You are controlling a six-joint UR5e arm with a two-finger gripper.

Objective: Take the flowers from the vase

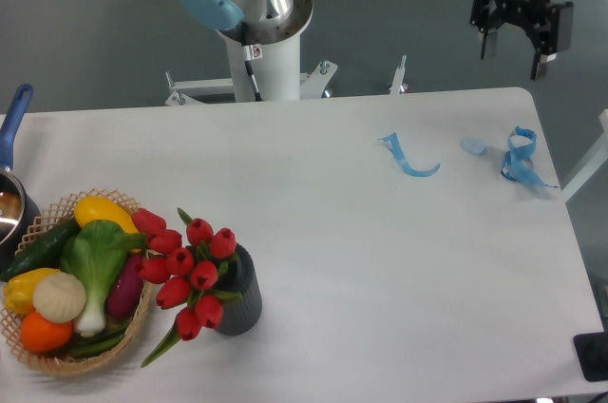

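Note:
The flowers (190, 270), a bunch of red tulip buds with green stems and leaves, stand in the small dark grey ribbed vase (239, 297) at the front left of the white table. The bunch leans left, toward a wicker basket. My gripper (516, 53) hangs high at the far right, above and beyond the table's back edge, far from the flowers. Its two fingers are spread apart and hold nothing.
A wicker basket (57, 357) of colourful vegetables sits right beside the vase on the left. A pot with a blue handle (13, 127) is at the left edge. Blue tape scraps (410, 158) and a blue strip (519, 158) lie at the back right. The robot base (264, 42) stands behind the table.

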